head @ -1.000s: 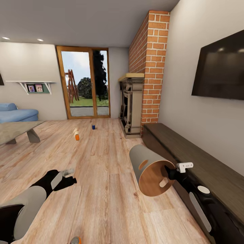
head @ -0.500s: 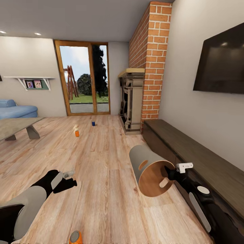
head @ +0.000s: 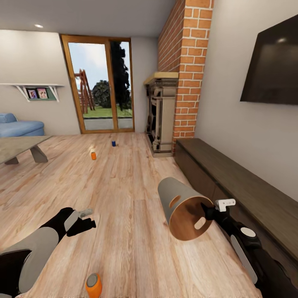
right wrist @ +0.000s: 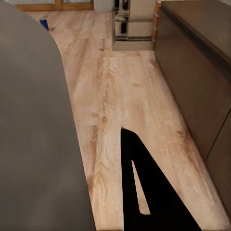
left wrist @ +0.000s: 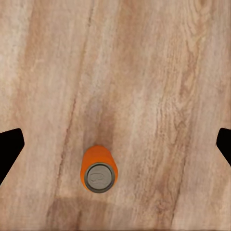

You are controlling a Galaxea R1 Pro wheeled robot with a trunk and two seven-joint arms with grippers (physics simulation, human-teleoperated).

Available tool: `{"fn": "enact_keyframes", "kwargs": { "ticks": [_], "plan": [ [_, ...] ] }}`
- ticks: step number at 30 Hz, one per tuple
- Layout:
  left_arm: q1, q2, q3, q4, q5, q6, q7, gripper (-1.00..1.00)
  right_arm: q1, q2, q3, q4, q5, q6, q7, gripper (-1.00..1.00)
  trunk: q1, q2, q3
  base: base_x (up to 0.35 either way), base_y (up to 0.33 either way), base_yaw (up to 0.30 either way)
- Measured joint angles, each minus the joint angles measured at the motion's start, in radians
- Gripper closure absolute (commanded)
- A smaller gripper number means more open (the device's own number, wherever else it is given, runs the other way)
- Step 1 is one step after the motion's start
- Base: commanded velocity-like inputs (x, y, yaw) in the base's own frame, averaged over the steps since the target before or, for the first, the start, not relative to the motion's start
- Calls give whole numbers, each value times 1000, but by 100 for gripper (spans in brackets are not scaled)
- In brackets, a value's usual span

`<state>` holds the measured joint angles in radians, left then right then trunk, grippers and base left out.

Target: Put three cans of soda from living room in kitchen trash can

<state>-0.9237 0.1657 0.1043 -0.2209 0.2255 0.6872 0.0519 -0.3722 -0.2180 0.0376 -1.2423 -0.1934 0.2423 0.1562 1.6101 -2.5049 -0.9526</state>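
Left claw [head: 85,216] hangs spread wide over the wood floor [head: 124,194], with the nearest orange can [left wrist: 99,169] standing upright right below it, between its fingers. Right claw [head: 205,212] pinches the rim of the tipped trash can [head: 184,209]. Far ahead stand another orange can [head: 93,155] and the blue can [head: 113,143]. Picking up comes first, I think: go down, then squeeze.
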Motion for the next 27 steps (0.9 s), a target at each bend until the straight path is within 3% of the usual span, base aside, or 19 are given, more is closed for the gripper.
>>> {"fn": "enact_keyframes", "kwargs": {
  "ticks": [27],
  "plan": [
    [-1, 0, 1, 0, 1, 0, -7, -100, 0, 0, 2, 3, 2, 0, -3, 100, 12, -6, -104, 0, 0, 0]
  ]
}}
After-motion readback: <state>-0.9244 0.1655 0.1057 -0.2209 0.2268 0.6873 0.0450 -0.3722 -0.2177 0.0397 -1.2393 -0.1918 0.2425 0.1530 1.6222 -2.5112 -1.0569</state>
